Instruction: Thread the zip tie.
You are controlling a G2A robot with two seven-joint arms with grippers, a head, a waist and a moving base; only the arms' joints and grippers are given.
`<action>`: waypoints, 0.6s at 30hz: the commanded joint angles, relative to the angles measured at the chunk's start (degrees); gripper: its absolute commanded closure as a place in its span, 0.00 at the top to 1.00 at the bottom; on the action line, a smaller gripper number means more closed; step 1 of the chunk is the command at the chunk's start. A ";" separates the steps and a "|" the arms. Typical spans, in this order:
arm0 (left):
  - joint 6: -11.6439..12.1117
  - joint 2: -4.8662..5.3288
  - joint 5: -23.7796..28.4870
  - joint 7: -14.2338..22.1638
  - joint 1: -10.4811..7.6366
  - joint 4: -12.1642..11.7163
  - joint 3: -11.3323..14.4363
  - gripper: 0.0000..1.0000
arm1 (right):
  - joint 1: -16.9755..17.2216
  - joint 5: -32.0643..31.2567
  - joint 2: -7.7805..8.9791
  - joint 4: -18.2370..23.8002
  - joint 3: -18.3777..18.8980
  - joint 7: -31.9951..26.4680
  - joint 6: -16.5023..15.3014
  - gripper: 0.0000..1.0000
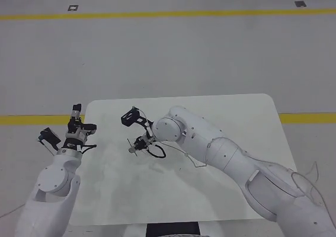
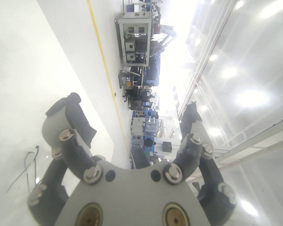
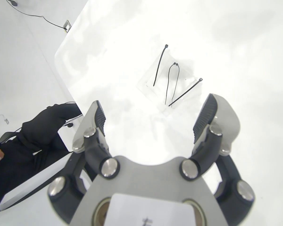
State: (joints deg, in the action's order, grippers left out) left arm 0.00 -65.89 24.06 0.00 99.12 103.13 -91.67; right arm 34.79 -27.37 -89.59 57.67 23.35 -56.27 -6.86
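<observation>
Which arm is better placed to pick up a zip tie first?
Probably right: the right tool, open, hangs above the table facing the four zip ties; the left tool, also open, points past the table edge.

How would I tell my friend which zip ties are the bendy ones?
Find the white table, then the clear sheet on it, just past the open right gripper. Yours are the middle two ties of four black ones. They are thin and bowed, while the outer ties are straight.
</observation>
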 commanded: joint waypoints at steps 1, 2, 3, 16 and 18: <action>0.00 0.00 0.00 0.00 0.00 0.00 0.00 1.00 | -0.18 2.12 -1.13 -2.93 -0.42 -0.02 -1.11 1.00; 0.00 0.00 0.00 0.00 0.00 0.00 0.00 1.00 | -0.31 4.21 -1.93 -4.72 -0.56 -0.28 -2.94 1.00; 0.00 0.00 0.00 0.00 0.00 0.00 0.00 1.00 | -0.47 4.93 -2.31 -5.78 -0.67 -0.43 -3.67 1.00; 0.00 0.00 0.00 0.00 0.00 0.00 0.00 1.00 | -0.47 4.93 -2.31 -5.78 -0.67 -0.43 -3.67 1.00; 0.00 0.00 0.00 0.00 0.00 0.00 0.00 1.00 | -0.47 4.93 -2.31 -5.78 -0.67 -0.43 -3.67 1.00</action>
State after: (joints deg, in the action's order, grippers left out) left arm 0.00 -65.89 24.06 0.00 99.12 103.13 -91.67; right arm 34.32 -22.44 -91.90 51.89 22.69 -56.69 -10.53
